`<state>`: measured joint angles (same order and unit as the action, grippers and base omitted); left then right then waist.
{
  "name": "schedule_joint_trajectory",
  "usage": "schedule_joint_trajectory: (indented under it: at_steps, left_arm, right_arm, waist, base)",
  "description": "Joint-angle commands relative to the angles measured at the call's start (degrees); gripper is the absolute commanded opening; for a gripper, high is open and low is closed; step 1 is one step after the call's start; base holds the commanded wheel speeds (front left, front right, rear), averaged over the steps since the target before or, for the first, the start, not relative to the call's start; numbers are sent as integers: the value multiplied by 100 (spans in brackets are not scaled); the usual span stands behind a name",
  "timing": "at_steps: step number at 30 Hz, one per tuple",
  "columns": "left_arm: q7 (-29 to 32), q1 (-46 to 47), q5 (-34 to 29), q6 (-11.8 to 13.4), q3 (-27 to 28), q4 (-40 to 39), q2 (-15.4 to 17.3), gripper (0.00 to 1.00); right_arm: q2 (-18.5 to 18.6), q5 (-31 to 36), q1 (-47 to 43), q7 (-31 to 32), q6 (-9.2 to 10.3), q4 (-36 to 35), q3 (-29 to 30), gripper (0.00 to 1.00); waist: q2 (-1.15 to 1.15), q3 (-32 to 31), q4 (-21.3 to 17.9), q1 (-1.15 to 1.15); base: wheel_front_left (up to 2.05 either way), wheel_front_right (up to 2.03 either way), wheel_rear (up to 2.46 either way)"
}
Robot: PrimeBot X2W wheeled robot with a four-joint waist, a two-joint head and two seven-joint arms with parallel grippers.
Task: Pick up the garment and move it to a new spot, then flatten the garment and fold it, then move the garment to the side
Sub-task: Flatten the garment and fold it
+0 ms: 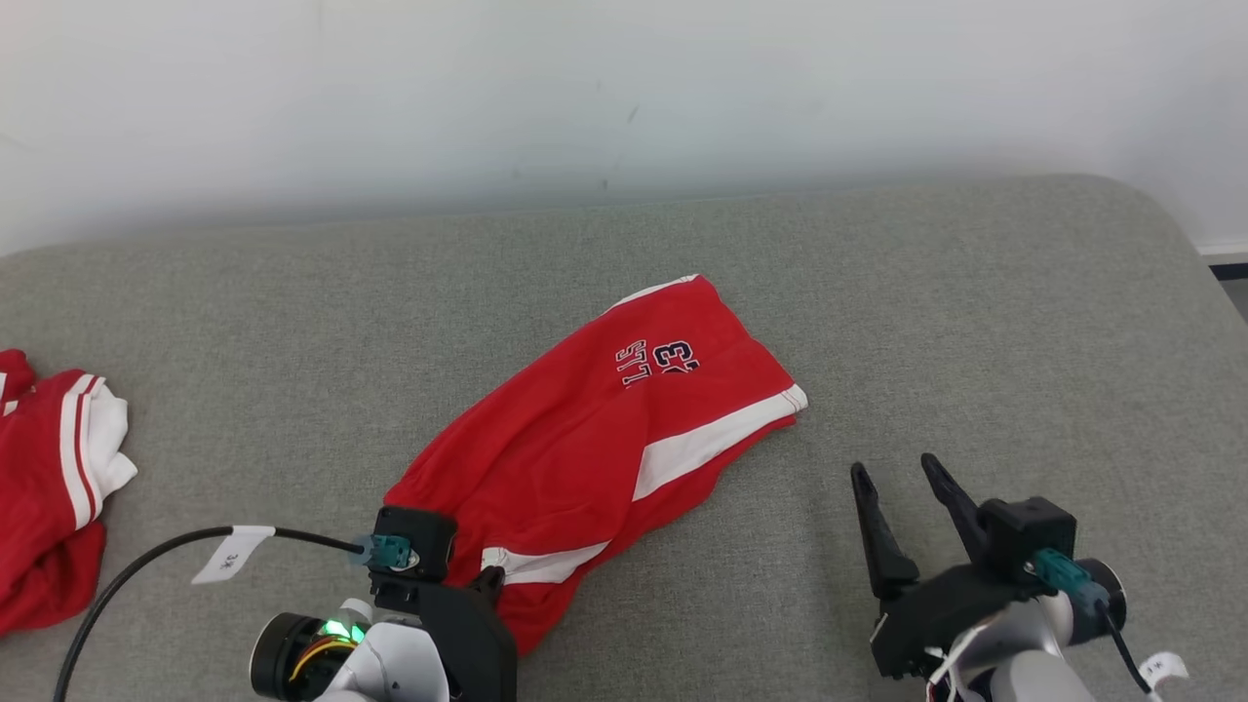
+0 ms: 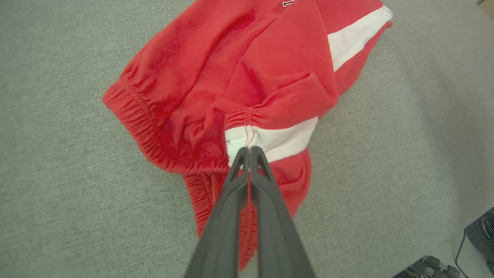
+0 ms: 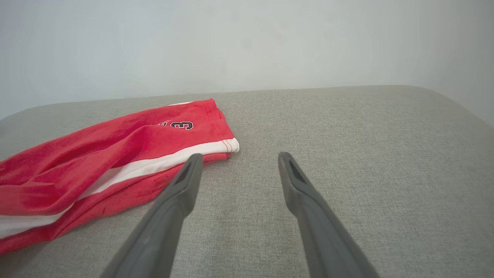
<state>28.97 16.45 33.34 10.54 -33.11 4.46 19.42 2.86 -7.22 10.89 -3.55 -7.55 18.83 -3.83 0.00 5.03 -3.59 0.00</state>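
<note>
The garment is a pair of red shorts with white side stripes and dark lettering, lying crumpled on the grey padded surface. My left gripper is at its near end, its fingers pressed together on the elastic waistband where the white stripe ends. The left wrist view shows the pinch close up, the left gripper shut on the garment. My right gripper stands open with nothing in it, to the right of the shorts and apart from them. In the right wrist view the right gripper has its left fingertip near the hem of the garment.
A second red-and-white piece of clothing lies bunched at the far left. A black cable with a white tag runs to my left wrist. A pale wall backs the surface, whose rounded corner is at the right.
</note>
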Motion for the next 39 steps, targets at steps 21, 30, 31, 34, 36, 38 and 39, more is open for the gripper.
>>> schedule_joint_trajectory:
  at_steps: [21,30,31,34,36,38,39]
  left_arm:
    - [-511,296,-70,-127,-126,132,-345,0]
    - [-608,467,-78,-176,-174,185,-422,0]
    - [-617,478,-74,-175,-173,190,-426,0]
    - [-620,494,-65,-163,-167,199,-426,0]
    - [-638,498,-62,-157,-162,206,-425,0]
    - [-654,513,-62,-147,-156,212,-425,0]
    - [-664,522,-62,-141,-154,214,-426,0]
  right_arm:
    - [189,551,2468,1226,13,2674,412,100]
    - [105,553,2998,1287,13,3661,937,91]
    - [96,536,3031,1276,13,3731,947,81]
    - [66,522,3109,1211,13,3928,960,49]
    - [62,495,3153,1180,13,4055,983,40]
    - [60,513,3212,1121,13,4141,1011,0]
    - [57,543,3231,1069,13,4173,1008,0]
  waist:
    - [0,393,626,0]
    - [0,567,830,0]
    - [0,579,833,0]
    - [0,608,840,0]
    - [0,623,844,0]
    - [0,638,846,0]
    - [0,644,846,0]
  base:
    - [0,0,0]
    - [0,0,0]
    - [0,0,0]
    - [0,0,0]
    - [0,0,0]
    - [0,0,0]
    - [0,0,0]
